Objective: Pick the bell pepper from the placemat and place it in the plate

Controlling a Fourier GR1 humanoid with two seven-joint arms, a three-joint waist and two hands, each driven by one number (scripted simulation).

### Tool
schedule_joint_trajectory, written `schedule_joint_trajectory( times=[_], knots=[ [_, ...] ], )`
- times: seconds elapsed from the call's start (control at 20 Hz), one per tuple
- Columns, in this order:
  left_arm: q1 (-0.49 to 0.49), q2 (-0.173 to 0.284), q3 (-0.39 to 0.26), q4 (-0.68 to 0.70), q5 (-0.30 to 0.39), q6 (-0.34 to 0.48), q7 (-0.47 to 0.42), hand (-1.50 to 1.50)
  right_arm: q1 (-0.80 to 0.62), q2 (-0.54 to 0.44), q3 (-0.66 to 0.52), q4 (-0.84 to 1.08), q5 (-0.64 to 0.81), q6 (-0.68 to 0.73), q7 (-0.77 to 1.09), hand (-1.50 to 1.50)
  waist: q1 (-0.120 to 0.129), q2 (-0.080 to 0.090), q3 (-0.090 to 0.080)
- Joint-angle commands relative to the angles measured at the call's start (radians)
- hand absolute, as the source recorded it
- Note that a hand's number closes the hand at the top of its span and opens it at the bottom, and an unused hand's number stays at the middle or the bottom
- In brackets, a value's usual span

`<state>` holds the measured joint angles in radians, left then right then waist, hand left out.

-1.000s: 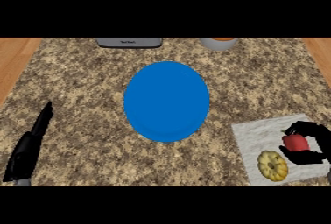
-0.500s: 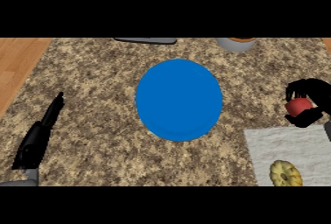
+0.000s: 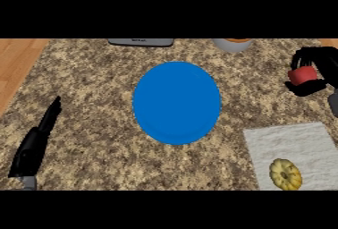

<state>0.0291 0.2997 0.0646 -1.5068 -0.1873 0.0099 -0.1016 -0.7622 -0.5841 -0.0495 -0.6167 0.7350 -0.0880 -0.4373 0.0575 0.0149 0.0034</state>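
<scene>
A blue plate (image 3: 176, 103) lies in the middle of the speckled counter. My right hand (image 3: 315, 71) is at the right edge, beyond the placemat and to the right of the plate, with its fingers curled round the red bell pepper (image 3: 303, 76). The pepper is off the white placemat (image 3: 293, 143) at the lower right. My left hand (image 3: 36, 145) rests open at the lower left, fingers pointing up, holding nothing.
A yellow squash-like piece (image 3: 285, 174) lies on the placemat near its front edge. A grey appliance (image 3: 141, 42) and a grey cup (image 3: 232, 44) stand at the counter's far edge. Wooden floor (image 3: 16, 62) shows at the left.
My right hand has lifted the bell pepper off the placemat and carried it up and away from it. The view has shifted only slightly. The left hand stays still.
</scene>
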Motion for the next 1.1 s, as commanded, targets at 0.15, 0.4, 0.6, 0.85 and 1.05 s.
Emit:
schedule_joint_trajectory(
  times=[0.15, 0.4, 0.6, 0.85, 1.05],
  knots=[
    [0.005, 0.005, 0.029, 0.052, 0.005, -0.003, -0.021, 0.00, -0.105, 0.038, -0.074, -0.013, -0.129, 0.052, -0.244, 1.50, -0.034, -0.008, -0.002],
    [0.044, 0.024, 0.068, 0.001, 0.037, -0.026, -0.014, 0.00, -0.089, 0.084, -0.033, -0.169, -0.176, 0.217, -0.226, 1.50, -0.054, -0.019, -0.004],
    [0.050, 0.027, 0.077, -0.005, 0.029, -0.032, -0.006, 0.00, -0.071, 0.137, 0.003, -0.342, -0.190, 0.281, -0.110, 1.50, -0.059, -0.020, -0.004],
    [0.095, -0.001, 0.054, -0.057, 0.000, -0.017, -0.003, 0.00, -0.044, 0.280, 0.067, -0.516, -0.180, 0.274, 0.091, 1.50, -0.055, -0.019, -0.004],
    [0.046, -0.015, 0.045, -0.027, -0.009, -0.020, 0.016, 0.00, -0.088, 0.374, 0.110, -0.485, -0.156, 0.278, 0.184, 1.50, -0.050, -0.015, -0.004]
  ],
)
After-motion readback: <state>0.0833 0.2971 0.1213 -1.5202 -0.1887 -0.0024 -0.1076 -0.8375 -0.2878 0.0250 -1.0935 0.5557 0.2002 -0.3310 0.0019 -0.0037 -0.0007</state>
